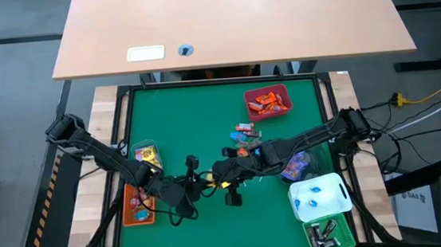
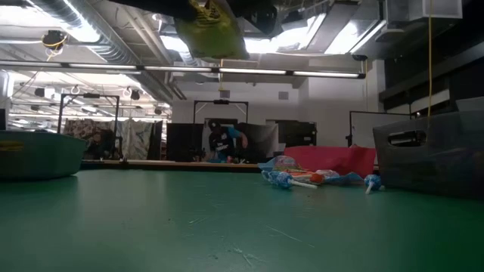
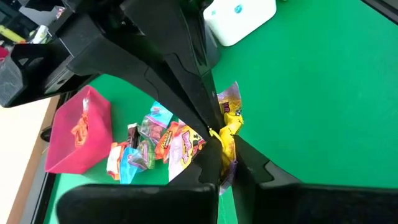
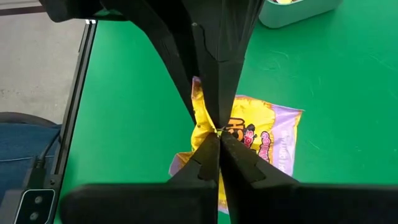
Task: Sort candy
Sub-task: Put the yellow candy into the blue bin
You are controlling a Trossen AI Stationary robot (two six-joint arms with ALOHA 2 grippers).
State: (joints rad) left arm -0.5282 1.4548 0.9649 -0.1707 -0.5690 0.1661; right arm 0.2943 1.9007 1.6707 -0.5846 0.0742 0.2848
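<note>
Both tools meet above the tabletop's middle, toward its near edge; the left tool (image 3: 219, 140) and right tool (image 4: 217, 134) are each pressed onto one yellow-and-purple candy (image 4: 249, 140), held aloft between them; neither is nearer.

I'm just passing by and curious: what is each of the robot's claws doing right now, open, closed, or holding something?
Left gripper: shut on the yellow candy packet.
Right gripper: shut on the same yellow candy packet, held above the green table.
</note>
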